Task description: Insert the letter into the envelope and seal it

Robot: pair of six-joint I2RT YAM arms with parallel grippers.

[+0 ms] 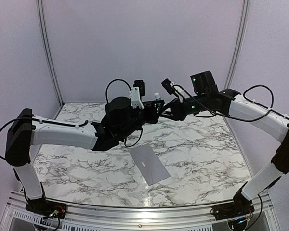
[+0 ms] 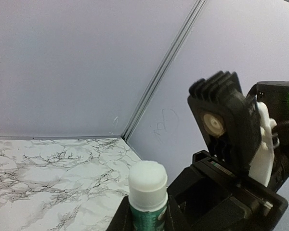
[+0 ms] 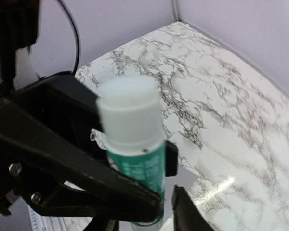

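Note:
A small green-and-white glue tube (image 1: 156, 96) stands upright in the air above the back of the table, with my left gripper (image 1: 153, 107) shut on its green body (image 2: 147, 211). The tube's white top (image 2: 146, 180) points up. My right gripper (image 3: 167, 211) reaches in from the right around the tube's lower end (image 3: 144, 173). A thin gap separates the tube from each of its fingers. The grey envelope (image 1: 149, 164) lies flat on the table below, and a patch of the envelope (image 3: 185, 179) shows behind the tube. The letter is out of view.
The marble table (image 1: 202, 149) is boxed in by pale walls with metal corner posts (image 1: 48, 53). Both arms meet high over the back middle, with cables (image 1: 116, 83) looping above them. A metal rail (image 1: 135, 214) runs along the near edge.

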